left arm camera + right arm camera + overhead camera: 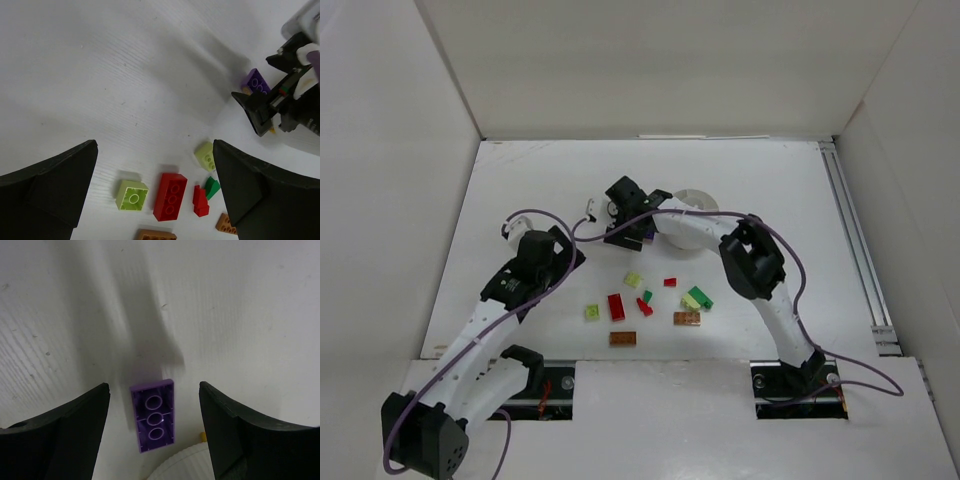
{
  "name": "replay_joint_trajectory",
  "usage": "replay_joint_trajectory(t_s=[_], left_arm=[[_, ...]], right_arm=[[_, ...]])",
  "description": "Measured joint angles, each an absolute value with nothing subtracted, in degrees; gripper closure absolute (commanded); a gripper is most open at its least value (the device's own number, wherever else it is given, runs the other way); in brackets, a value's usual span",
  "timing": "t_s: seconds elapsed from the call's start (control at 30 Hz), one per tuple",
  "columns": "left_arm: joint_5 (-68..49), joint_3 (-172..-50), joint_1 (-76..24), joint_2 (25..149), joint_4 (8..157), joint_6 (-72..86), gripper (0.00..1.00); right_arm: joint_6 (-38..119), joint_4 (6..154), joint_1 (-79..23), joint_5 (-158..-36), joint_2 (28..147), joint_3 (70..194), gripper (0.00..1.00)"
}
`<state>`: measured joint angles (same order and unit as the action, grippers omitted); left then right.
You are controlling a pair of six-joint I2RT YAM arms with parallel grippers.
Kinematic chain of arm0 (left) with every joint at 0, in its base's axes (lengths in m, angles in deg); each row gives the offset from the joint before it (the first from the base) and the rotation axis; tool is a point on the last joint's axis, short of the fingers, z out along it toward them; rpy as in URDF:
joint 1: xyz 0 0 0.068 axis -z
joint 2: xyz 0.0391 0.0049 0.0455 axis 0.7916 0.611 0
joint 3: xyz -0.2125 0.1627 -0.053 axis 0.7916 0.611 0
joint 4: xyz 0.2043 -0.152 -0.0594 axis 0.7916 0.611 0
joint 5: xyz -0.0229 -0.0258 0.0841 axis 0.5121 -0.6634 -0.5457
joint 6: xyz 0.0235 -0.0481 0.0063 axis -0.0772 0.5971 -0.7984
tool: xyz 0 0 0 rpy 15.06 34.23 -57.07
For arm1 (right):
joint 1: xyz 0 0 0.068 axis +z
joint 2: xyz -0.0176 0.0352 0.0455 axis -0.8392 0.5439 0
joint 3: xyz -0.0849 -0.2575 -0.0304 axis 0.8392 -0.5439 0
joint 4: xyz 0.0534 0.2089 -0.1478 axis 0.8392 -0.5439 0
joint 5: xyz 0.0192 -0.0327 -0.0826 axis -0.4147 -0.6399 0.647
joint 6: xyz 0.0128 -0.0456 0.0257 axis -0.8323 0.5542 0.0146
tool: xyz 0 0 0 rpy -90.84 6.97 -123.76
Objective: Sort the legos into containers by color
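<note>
1. Top view: A white table sits boxed in by white walls. The round white dish sits mid-table, half hidden under the right arm. Loose legos lie scattered between the dish and the arm bases, none visibly sorted.
2. Left wrist view: The left gripper hangs wide open above the scatter, holding and touching nothing. Below it are a red brick and a yellow-green brick.
3. Right wrist view: The right gripper is spread wide, a finger on each side of a purple brick, neither touching it. The brick lies flat, three rings showing, just beside the dish rim.
4. Risk, as I judge it: with the brick so close to the rim, a closing finger could catch the dish and shove it. An off-centre pinch could also twist the brick free.
</note>
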<state>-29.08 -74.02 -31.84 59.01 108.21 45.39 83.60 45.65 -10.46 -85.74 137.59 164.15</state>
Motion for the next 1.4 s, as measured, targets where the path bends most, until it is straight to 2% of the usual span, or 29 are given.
replay_joint_trajectory(t_s=[0.1, 0.17, 0.5, 0.6, 0.63, 0.67, 0.9, 1.0, 1.13, 1.3, 1.4], left_arm=[[-29.08, -74.02, -31.84, 59.93, 108.21, 45.50, 0.01], [-29.06, -74.02, -31.84, 60.28, 108.19, 45.50, 0.01], [-29.06, -74.02, -31.84, 60.50, 108.19, 45.50, 0.01], [-29.02, -74.02, -31.84, 60.47, 108.19, 45.50, 0.01], [-28.99, -74.02, -31.84, 60.47, 108.19, 45.50, 0.01], [-28.93, -74.02, -31.84, 60.47, 108.19, 45.50, 0.01], [-28.65, -74.02, -31.84, 60.47, 108.17, 45.50, 0.01], [-28.40, -74.02, -31.84, 60.47, 108.12, 45.48, 0.01], [-27.77, -74.02, -31.84, 60.47, 107.93, 45.37, 0.01], [-26.72, -74.02, -31.84, 60.47, 107.03, 44.80, 0.01], [-26.02, -74.02, -31.84, 60.52, 106.46, 44.30, 0.01]], right_arm=[[84.41, 43.51, -11.01, -85.70, 138.86, 167.69, 0.27], [84.67, 42.48, -11.45, -85.68, 139.73, 170.14, 0.35], [84.96, 38.09, -12.89, -86.49, 141.63, 171.71, 0.33], [84.50, 38.04, -12.89, -86.88, 141.46, 171.08, 0.51], [84.32, 38.26, -12.89, -87.21, 141.20, 170.58, 0.60], [84.13, 38.39, -12.89, -87.47, 140.89, 170.01, 0.64], [82.49, 39.38, -13.22, -92.28, 138.20, 166.53, 0.76], [80.87, 42.37, -13.22, -95.08, 133.44, 161.46, 0.77], [76.37, 51.35, -13.22, -95.80, 119.95, 149.29, 0.78], [69.13, 63.44, -13.79, -90.64, 102.38, 136.68, 0.78], [66.09, 67.02, -14.92, -87.60, 98.90, 133.27, 0.78]])
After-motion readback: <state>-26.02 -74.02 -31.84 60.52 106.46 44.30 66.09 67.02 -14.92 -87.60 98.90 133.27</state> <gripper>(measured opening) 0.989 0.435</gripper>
